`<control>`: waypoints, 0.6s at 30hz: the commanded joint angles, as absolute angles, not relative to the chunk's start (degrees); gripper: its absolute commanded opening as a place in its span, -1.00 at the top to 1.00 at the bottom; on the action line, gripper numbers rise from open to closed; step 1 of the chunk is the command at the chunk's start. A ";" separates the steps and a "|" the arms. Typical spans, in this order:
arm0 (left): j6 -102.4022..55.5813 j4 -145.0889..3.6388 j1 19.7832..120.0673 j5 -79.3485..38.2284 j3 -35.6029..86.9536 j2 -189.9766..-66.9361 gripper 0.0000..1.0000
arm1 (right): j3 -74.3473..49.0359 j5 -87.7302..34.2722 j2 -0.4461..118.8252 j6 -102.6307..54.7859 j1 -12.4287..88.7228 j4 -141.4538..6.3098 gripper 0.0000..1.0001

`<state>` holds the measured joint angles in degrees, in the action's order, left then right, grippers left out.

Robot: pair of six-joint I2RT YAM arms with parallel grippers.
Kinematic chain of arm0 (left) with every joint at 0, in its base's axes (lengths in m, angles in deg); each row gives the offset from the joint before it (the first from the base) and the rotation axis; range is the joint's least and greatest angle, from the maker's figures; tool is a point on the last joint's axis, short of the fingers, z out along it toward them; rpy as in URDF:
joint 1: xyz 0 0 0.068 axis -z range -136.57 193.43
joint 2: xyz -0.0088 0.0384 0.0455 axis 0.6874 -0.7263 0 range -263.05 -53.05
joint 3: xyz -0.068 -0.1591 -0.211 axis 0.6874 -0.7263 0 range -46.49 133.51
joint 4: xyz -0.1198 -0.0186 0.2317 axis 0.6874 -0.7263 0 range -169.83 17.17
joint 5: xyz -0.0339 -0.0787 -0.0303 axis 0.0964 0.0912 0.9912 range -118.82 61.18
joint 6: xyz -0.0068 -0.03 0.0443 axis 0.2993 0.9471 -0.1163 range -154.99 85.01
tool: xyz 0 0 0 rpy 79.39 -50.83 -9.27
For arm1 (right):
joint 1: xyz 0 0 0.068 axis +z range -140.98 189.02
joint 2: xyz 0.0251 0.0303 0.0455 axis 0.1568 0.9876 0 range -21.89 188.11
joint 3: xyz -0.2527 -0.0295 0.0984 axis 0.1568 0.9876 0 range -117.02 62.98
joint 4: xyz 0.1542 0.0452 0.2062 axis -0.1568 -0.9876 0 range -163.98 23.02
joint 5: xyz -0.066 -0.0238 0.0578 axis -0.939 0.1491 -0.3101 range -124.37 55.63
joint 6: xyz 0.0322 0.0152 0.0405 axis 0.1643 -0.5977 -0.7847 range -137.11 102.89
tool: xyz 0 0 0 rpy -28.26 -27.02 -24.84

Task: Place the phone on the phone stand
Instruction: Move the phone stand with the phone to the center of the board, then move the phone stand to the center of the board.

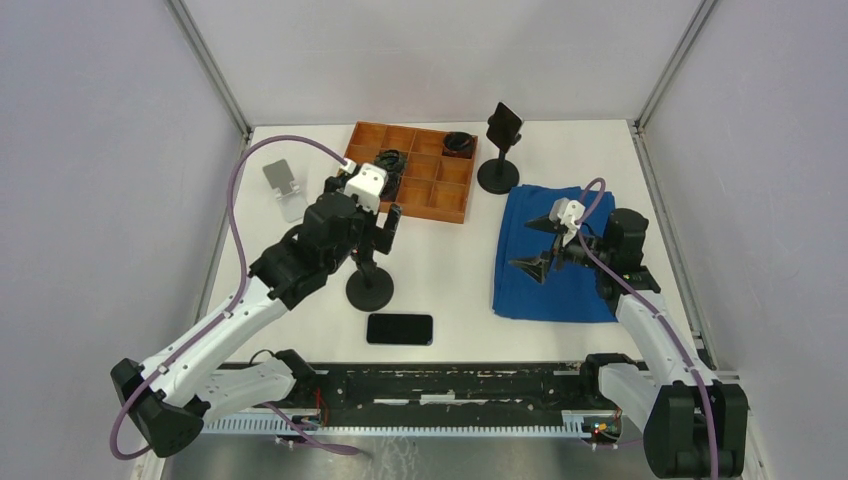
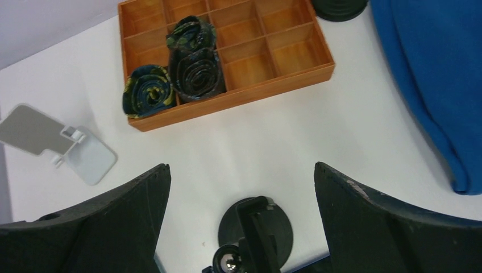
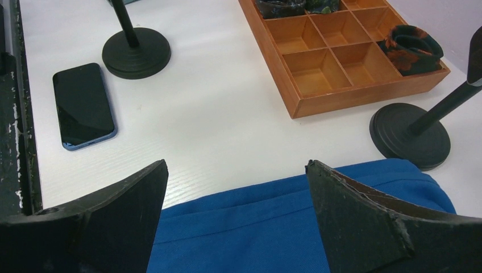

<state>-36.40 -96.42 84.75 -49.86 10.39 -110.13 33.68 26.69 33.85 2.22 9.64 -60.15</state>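
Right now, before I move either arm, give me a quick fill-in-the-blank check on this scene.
1. The phone lies flat on the ____ table.
2. The right tool hangs over the ____ cloth.
3. The left tool is ____ and holds nothing.
Missing words: white; blue; open.

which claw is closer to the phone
Left. The left claw hovers just behind the phone, over the nearer black stand; the right claw is off right, over the cloth.
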 commanded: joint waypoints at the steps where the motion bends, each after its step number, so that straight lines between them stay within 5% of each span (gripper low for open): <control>1: -28.65 -98.57 84.65 -44.39 15.91 -110.44 -1.00 | 31.26 28.43 32.63 5.30 9.59 -62.31 -0.96; 18: -27.64 -109.46 84.65 -46.82 21.54 -113.93 -0.92 | 30.50 29.44 33.18 4.17 9.94 -63.55 -0.96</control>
